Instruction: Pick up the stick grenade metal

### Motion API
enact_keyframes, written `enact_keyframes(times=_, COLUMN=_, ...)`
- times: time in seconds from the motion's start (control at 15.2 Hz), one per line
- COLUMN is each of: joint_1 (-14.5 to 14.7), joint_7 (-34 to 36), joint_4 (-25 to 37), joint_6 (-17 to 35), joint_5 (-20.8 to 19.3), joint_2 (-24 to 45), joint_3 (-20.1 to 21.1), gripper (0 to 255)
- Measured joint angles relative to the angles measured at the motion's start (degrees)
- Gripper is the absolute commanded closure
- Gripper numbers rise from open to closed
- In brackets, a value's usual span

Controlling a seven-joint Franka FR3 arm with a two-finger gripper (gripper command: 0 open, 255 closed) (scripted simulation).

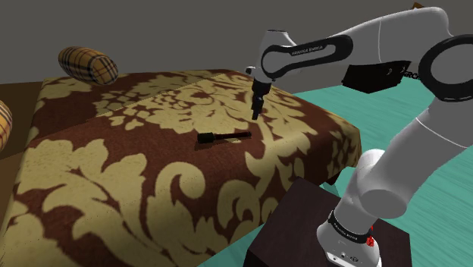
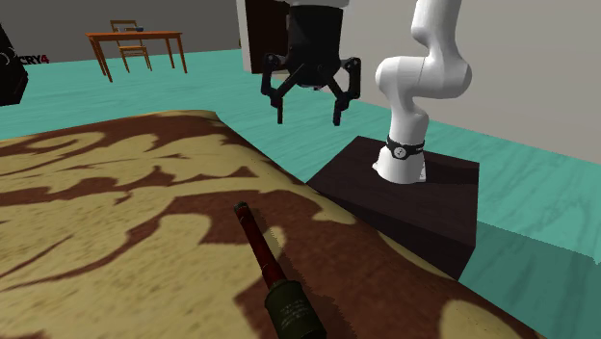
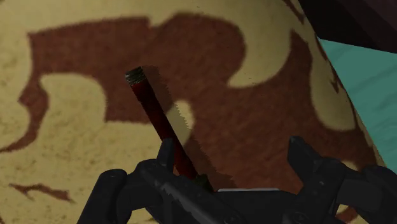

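Gripper (image 2: pixel 309 121) (spread) nr stick grenade (image 2: pixel 267 265); arm (image 1: pixel 314 51): "FRANKA EMIKA".

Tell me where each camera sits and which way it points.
Shoulder view: beside and a little behind the stand, looking down across the patterned cushion; shows the white arm and end effector.
Second exterior view: low over the cushion, facing the robot across the stick grenade; shows the open end effector, arm and stand.
Wrist view: on the hand, looking along the end effector at the stick grenade; its fingers show.
Shared: all three show the stick grenade.
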Motion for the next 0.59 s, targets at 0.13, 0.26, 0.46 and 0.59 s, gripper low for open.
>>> enact_keyframes(times=0.13, joint_1=0.51, joint_7=-4.65, joint_4=2.24, joint_6=1.56, joint_5=1.64, joint_2=4.62, joint_3=-1.17, gripper=0)
enact_keyframes(times=0.26, joint_1=0.91, joint_7=-9.03, joint_4=4.84, joint_6=2.63, joint_5=3.47, joint_2=9.21, joint_3=-1.83, gripper=0)
enact_keyframes(times=0.46, joint_1=0.76, joint_7=-16.04, joint_4=9.27, joint_6=3.90, joint_5=6.54, joint_2=16.52, joint_3=-2.44, gripper=0)
enact_keyframes(times=0.59, joint_1=0.57, joint_7=-20.02, joint_4=11.91, joint_6=4.71, joint_5=8.37, joint_2=21.06, joint_3=-2.13, gripper=0)
